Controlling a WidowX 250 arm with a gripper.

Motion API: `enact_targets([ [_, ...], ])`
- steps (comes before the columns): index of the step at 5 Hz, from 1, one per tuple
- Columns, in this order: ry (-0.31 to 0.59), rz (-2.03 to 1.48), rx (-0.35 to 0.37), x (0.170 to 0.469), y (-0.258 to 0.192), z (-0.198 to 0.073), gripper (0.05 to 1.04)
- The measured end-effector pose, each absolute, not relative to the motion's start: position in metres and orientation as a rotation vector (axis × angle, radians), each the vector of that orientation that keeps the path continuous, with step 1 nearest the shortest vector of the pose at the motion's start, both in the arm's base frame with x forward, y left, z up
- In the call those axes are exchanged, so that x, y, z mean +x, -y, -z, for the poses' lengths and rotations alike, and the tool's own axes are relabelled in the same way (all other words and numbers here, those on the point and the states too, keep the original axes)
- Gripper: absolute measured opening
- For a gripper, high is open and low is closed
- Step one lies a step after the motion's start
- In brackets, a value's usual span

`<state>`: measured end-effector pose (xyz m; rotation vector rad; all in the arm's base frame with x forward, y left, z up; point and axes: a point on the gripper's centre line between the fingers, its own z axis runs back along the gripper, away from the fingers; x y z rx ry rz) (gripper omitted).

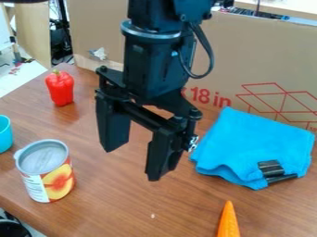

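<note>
Gripper (133, 165) hanging mid-view above the brown surface (117, 213), tips pointing down, its two fingers standing wide apart. Blue folded cloth (250, 143) lying just beside it toward the view's right, a small black object (270, 169) resting on the cloth's near edge; too small to tell what it is. Can (46, 171) with peach on its label standing upright toward the view's left, a little apart from the gripper. Red pepper (60, 88) sitting farther back on that side, and a turquoise cup (3, 134) showing in part at the left edge. Orange carrot (228, 223) lying nearer the camera, below the cloth, running out of the bottom edge. Cardboard (248, 55) with red print standing behind.
</note>
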<state>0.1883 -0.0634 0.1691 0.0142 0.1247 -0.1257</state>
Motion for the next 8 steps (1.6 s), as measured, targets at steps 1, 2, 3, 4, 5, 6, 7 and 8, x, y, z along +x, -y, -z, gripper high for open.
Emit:
enact_targets([
  [1,-0.145,0.124,0.021,0.188,0.063,-0.164,0.996],
  [2,-0.109,0.123,0.001,0.227,0.077,-0.154,0.996],
  [3,-0.095,0.106,0.017,0.279,0.091,-0.137,0.996],
  [4,-0.099,0.131,0.030,0.326,0.105,-0.115,0.996],
  [5,-0.031,0.188,0.030,0.366,0.114,-0.098,0.996],
  [6,0.007,0.214,0.002,0.385,0.119,-0.076,0.996],
  [7,-0.008,0.135,0.006,0.396,0.102,-0.060,0.996],
  [8,0.044,0.089,0.001,0.399,0.094,-0.039,0.996],
])
